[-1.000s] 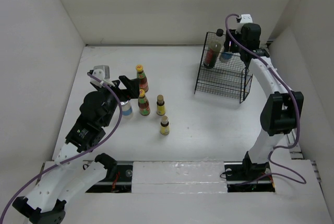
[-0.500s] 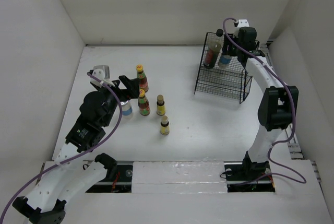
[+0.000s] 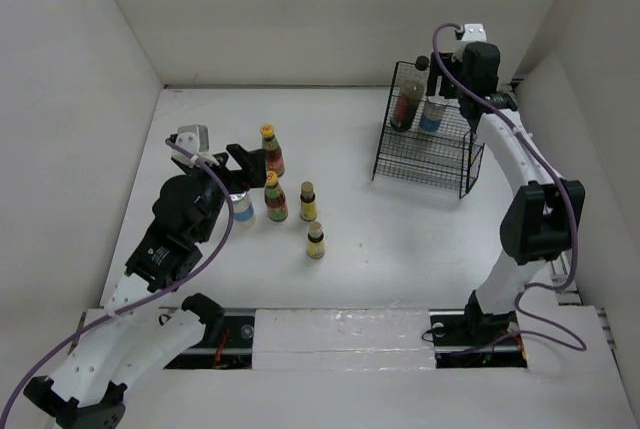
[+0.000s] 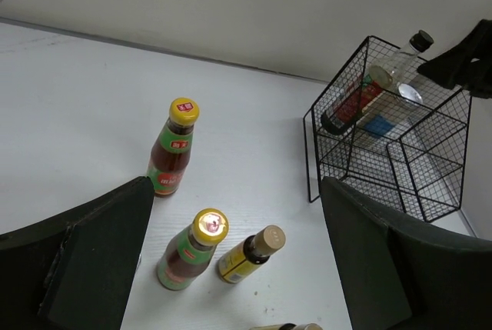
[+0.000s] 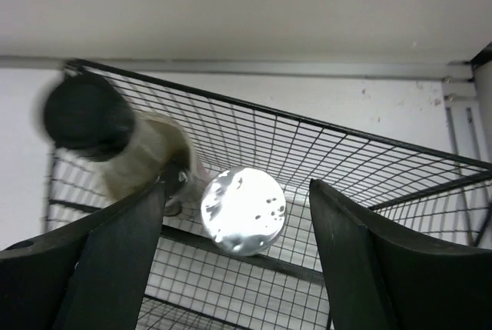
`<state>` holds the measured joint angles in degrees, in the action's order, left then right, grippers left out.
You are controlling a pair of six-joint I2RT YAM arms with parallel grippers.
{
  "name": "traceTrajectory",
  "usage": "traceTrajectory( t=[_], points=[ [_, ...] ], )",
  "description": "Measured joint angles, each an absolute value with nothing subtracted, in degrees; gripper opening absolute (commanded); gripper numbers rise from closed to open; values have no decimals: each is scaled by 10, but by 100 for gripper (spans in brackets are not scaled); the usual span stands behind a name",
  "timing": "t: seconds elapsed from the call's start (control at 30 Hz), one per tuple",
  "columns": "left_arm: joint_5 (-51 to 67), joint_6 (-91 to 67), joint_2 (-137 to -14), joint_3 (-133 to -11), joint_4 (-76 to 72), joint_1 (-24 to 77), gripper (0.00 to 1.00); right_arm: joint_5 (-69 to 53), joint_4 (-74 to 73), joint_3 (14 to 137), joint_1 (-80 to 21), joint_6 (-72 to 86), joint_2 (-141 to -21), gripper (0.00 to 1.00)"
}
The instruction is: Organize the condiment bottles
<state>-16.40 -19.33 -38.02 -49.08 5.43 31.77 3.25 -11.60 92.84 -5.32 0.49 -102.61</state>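
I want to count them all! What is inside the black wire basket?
Two things: a tall dark bottle with a black cap, leaning, and a silver-lidded jar with a blue label beside it. The right gripper hovering above hides the back corner of the basket.

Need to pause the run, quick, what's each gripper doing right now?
Left gripper: open, holding nothing.
Right gripper: open above the silver-lidded jar in the basket, not gripping it.

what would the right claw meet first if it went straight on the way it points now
Most likely the round silver lid of the blue-label jar in the black wire basket, centred between the fingers of the open right claw; depth unclear.
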Motion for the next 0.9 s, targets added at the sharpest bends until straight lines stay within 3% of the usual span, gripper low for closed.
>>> traceTrajectory(
  t=[0.07,0.13,0.17,0.2,0.23,0.3,0.4,0.43,0.53,0.7,0.9],
  points=[
    [-171,-193,-377,-491,55,318,86,36,-114,925,-61,3,-991,77],
    [-182,-195,-373,-491,55,318,86,36,-101,913,-73,-1,-949,64],
    [-188,-196,-369,-491,55,318,86,34,-90,901,-82,-4,-925,54],
    [-198,-198,-364,-491,55,318,86,27,-81,889,-95,-8,-902,20],
    [-208,-200,-359,-491,55,318,86,16,-70,877,-110,-14,-882,11],
    [-236,-208,-345,-491,57,318,86,-16,-36,849,-151,-13,-854,8],
    [-277,-219,-318,-491,59,318,86,-84,2,825,-234,-19,-862,40],
    [-289,-222,-310,-491,59,318,86,-102,9,824,-263,-23,-876,61],
    [-318,-230,-284,-491,58,318,86,-158,13,824,-354,-44,-944,77],
    [-330,-234,-283,-491,59,318,86,-207,-11,813,-451,-84,-1008,83],
    [-328,-234,-290,-491,59,318,86,-230,-13,844,-474,-113,-1039,83]
  ],
)
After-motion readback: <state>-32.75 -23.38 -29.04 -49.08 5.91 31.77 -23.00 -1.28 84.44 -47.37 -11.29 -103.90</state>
